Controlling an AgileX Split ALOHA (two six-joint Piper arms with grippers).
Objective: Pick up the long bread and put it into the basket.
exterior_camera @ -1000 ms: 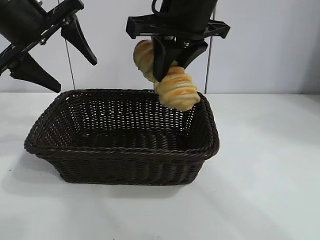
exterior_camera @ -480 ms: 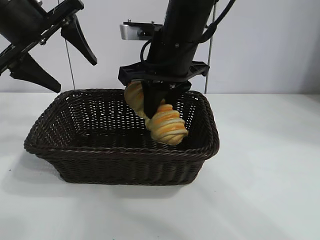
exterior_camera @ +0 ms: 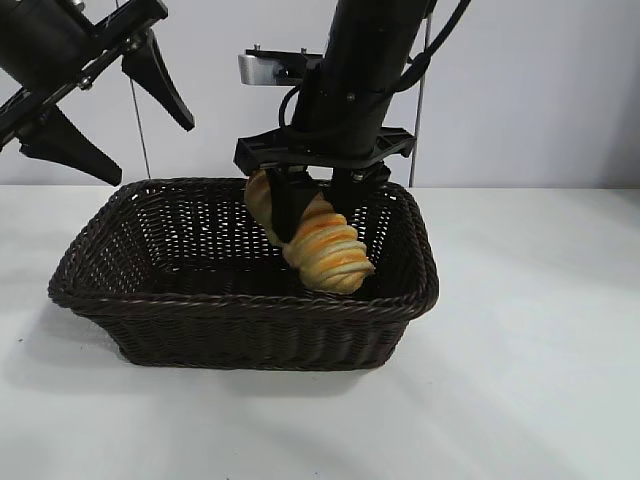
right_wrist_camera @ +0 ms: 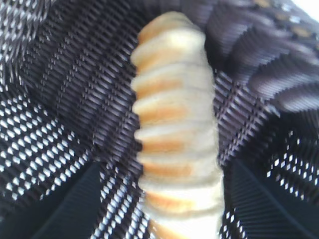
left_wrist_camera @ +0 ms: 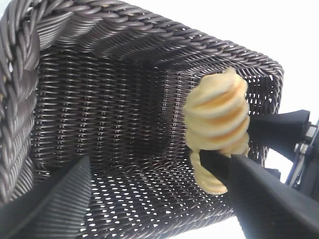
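Right gripper (exterior_camera: 312, 205) points steeply down inside the dark brown woven wicker basket (exterior_camera: 150, 300), its fingers spread clear of the ridged golden-tan long bread (exterior_camera: 318, 245), which slants within the basket's right half. Half a second ago the fingers clasped it. Left gripper (exterior_camera: 105, 100) hangs open, parked upper left.
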